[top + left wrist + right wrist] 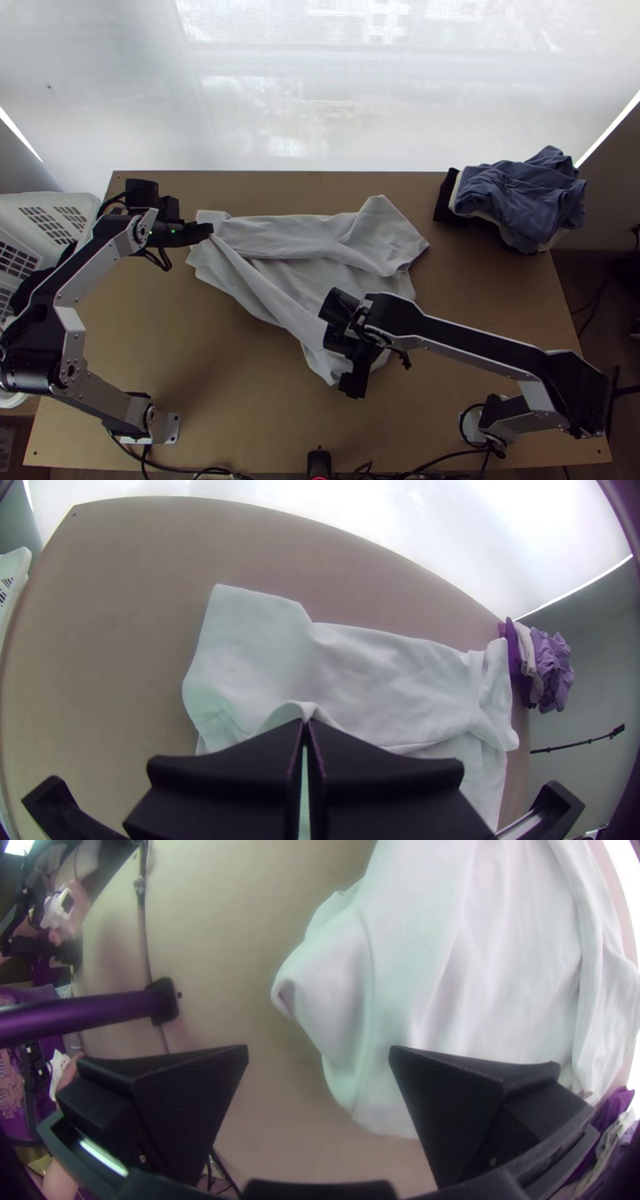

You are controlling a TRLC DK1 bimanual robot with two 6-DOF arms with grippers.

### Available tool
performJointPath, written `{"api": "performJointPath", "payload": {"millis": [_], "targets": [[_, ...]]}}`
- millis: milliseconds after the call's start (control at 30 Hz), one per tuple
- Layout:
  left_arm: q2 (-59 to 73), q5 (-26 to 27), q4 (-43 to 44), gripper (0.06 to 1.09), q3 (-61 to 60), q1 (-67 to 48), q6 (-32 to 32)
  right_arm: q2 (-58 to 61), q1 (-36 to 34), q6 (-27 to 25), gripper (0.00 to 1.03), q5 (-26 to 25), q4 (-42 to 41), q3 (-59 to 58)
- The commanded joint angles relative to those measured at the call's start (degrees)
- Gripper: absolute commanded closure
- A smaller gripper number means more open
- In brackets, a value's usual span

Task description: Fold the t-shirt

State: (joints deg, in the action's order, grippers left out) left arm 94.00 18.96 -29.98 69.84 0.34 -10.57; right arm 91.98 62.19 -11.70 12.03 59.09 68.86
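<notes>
Left hand [208, 230] grips a pinched fold of the t-shirt [320, 276]. Right hand [353, 386] is set wide near its lower edge. The t-shirt lies bunched on the worktop [240, 392].

The plain, pale t-shirt [308, 240] lies rumpled and unevenly layered across the middle of the counter [232, 384], long creases running slantwise through it.

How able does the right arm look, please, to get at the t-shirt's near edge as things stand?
Probably yes: the right gripper is open close by the near edge of the t-shirt, with nothing seen between them, and the left gripper pinches the cloth at its left end, well apart.
</notes>
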Motion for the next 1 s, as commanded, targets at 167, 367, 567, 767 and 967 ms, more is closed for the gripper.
{"api": "performJointPath", "payload": {"millis": [167, 367, 567, 767, 967], "targets": [[4.62, -0.06, -0.43, 0.4, 0.64, -0.78, 1.34, 2.59, -3.92, 0.98, 0.05, -0.17, -0.82, 2.68], [-0.83, -0.06, -8.52, 0.36, 0.47, 1.16, 4.5, 1.62, -5.33, 0.89, 0.05, -0.17, -0.64, 2.33], [-5.84, -0.15, -12.47, 0.36, -4.89, 1.68, 7.4, 1.27, -7.44, 0.72, 0.05, -0.25, -0.64, 2.68], [-5.75, -0.5, -7.46, 0.36, -8.58, 1.33, 7.32, 1.09, -7.44, 0.89, 0.05, -0.17, -0.56, 2.95], [-3.47, -1.38, -5.36, 0.36, -9.02, 0.8, 7.23, 0.39, -7.7, 0.89, 0.05, -0.25, -0.2, 2.42]]}}
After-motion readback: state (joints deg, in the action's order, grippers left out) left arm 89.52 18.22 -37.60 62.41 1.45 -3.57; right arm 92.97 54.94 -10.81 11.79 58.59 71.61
